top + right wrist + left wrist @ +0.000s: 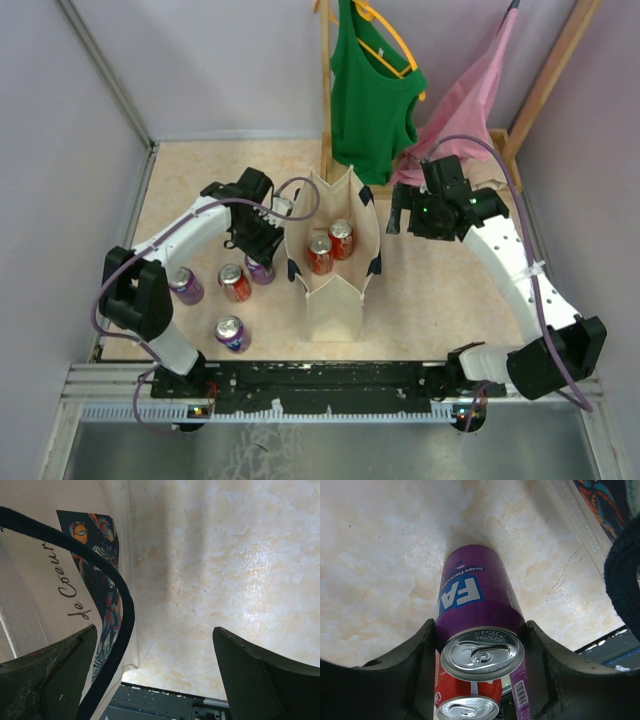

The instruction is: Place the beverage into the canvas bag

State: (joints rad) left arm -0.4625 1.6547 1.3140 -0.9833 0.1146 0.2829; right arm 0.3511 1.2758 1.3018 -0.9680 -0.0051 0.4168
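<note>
1. Cans: six all up
2. Purple: three, so the far-left purple can, front purple can and inner purple can
3. Red: three too, one loose red can plus the left bagged can and right bagged can
4. Bags: just the one bag
5. Tops: two, a green tank and a pink top
6. Hangers: one orange hanger that I can make out
7. Arms: two, one gripper each, so left gripper and right gripper
</note>
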